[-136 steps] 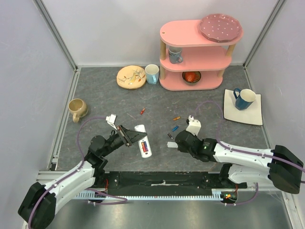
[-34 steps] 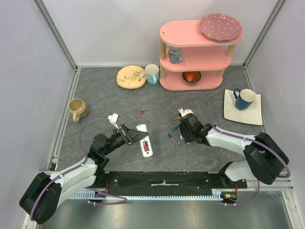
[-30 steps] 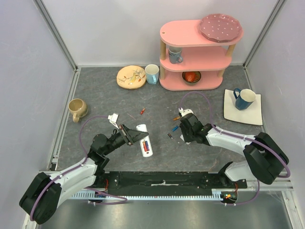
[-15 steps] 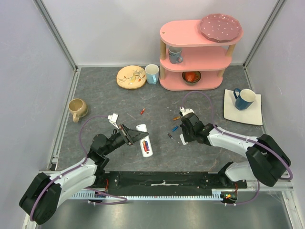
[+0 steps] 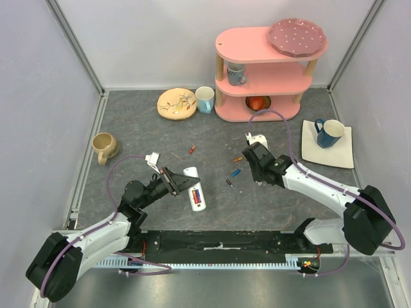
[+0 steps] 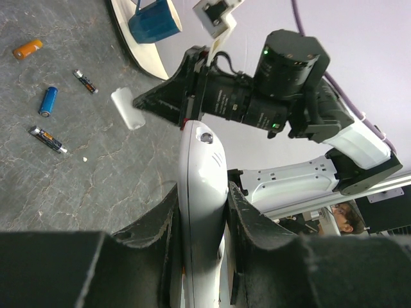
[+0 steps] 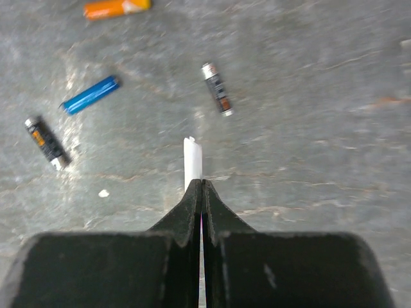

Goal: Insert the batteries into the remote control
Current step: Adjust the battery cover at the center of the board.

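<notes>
From above, we are seeing the left arm reaching from the near left corner up and rightward over the grey mottled table [image 5: 128,135], its forearm slanting toward the middle. The left gripper [image 5: 180,181] is clamping the slim white oblong remote control [image 5: 197,197], which is jutting out past the fingers near the front centre of the table. The right arm is stretching leftward from the near right corner with its wrist bent down. The right gripper [image 5: 252,172] is hanging just beside three loose cells: a thin orange battery [image 5: 237,158], a thin blue battery [image 5: 236,172] and a thin dark battery [image 5: 229,182]. A tiny red battery [image 5: 191,149] is lying well apart, farther left.

Through the left wrist camera we are looking along the remote control [image 6: 200,147], with the black fingers [image 6: 164,237] pressing on both of its long sides. Beyond it, the right gripper [image 6: 136,102] is touching its tip to a small plain white back cover [image 6: 126,109].

Through the right wrist camera, the right gripper [image 7: 202,186] is keeping its fingers pressed together, pinching the back cover [image 7: 192,160], which is sticking out edge-on from the tips. The orange battery [image 7: 117,7], the blue battery [image 7: 90,94], the dark battery [image 7: 45,142] and a second dark battery [image 7: 217,88] are lying on the table beyond, none touching another.
</notes>
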### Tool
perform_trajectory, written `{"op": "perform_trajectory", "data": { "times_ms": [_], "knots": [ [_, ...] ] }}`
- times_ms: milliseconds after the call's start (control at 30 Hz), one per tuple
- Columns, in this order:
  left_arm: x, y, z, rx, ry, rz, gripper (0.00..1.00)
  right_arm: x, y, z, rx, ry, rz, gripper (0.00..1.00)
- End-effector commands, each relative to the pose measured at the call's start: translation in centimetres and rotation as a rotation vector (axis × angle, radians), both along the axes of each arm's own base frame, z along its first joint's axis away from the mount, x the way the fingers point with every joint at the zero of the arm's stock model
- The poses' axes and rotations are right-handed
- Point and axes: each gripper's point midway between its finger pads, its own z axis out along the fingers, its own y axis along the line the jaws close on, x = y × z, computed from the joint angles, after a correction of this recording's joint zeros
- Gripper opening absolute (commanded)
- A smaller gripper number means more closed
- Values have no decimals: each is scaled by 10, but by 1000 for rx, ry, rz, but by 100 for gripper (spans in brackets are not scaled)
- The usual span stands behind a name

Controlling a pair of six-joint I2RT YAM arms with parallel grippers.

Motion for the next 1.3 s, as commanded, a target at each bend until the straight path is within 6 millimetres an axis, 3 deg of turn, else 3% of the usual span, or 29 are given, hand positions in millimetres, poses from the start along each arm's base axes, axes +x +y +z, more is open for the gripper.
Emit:
{"op": "perform_trajectory", "data": {
  "times_ms": [0,167,467,833,1100,1267],
  "knots": [
    [-3,2,11,-21,-73,-3,2,14,-37,33,-254,-98,-91,0],
    [-4,0,11,-20,-74,-15,2,21,-42,37,-409,-120,-106,0],
    [-7,2,11,-17,-78,-21,2,19,-17,2,-482,-50,-53,0],
    [-10,4,6,-20,-69,-14,2,13,4,-23,-480,2,-6,0],
    [-11,6,4,-16,-66,-5,2,5,18,-36,-447,29,31,11],
    [-11,7,4,-16,-66,-5,2,4,27,-36,-427,29,40,23]
  ]
}}
